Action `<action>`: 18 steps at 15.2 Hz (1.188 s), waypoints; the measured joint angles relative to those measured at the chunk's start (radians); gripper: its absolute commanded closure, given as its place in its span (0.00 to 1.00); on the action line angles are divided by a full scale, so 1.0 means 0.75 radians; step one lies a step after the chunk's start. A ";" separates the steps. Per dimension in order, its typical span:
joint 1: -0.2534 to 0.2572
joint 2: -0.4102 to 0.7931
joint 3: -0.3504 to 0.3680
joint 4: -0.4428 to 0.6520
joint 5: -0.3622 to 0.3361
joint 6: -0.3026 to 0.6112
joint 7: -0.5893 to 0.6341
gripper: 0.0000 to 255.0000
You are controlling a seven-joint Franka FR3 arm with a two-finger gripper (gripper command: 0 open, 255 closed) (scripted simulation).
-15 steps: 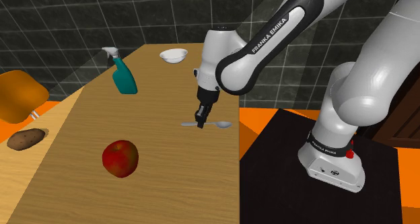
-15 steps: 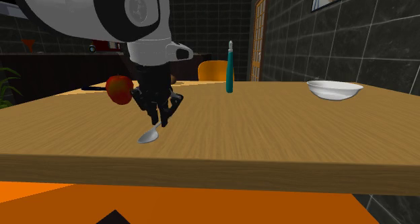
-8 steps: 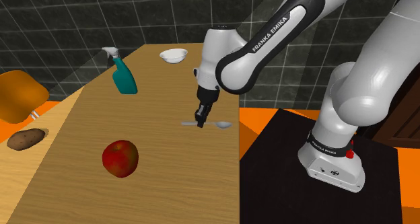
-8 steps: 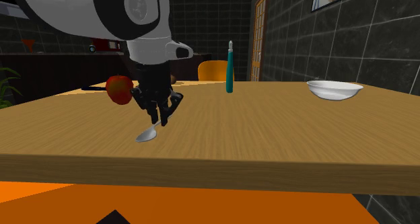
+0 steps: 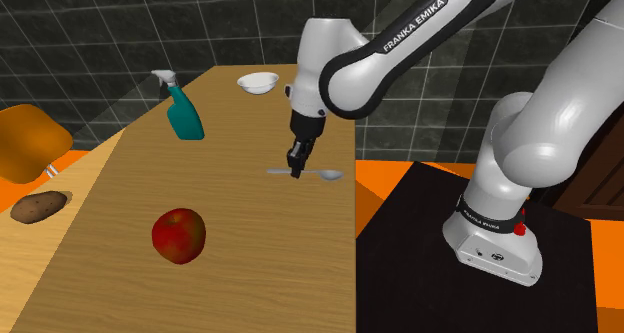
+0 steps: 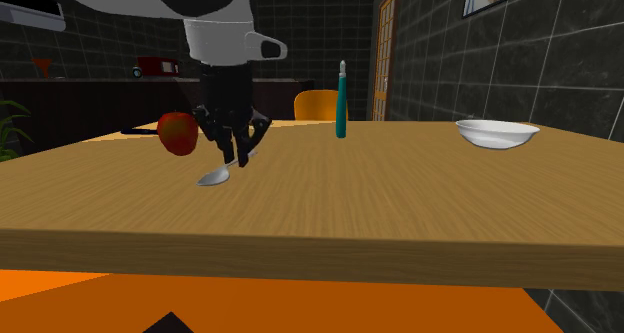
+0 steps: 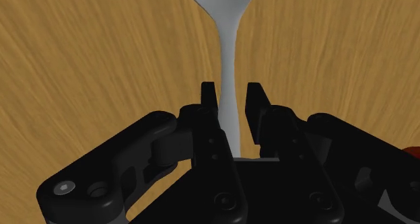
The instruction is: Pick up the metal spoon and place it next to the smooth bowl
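A grey metal spoon hangs level just above the wooden table, with my gripper shut on the middle of its handle. In the second exterior view the spoon slants down from the gripper, its bowl end clear of the tabletop. Seen from the wrist, the handle runs out between the two fingertips of the gripper. The smooth white bowl stands at the table's far end, well beyond the gripper; it sits at the second exterior view's right.
A teal spray bottle stands to the shoulder view's left of the gripper. A red apple lies nearer the front, a potato at the left edge. An orange chair stands beyond that edge. The table's right edge runs close by the spoon.
The gripper has risen a little with the spoon in it, lifting the spoon off the tabletop. Nothing else has moved.
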 measured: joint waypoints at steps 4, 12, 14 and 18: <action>0.000 -0.061 -0.007 0.029 -0.007 -0.089 0.013 1.00; -0.007 -0.147 -0.026 0.108 -0.026 -0.253 0.029 1.00; -0.011 -0.159 -0.031 0.138 -0.033 -0.295 0.034 1.00; -0.021 -0.175 -0.050 0.185 -0.046 -0.361 0.027 1.00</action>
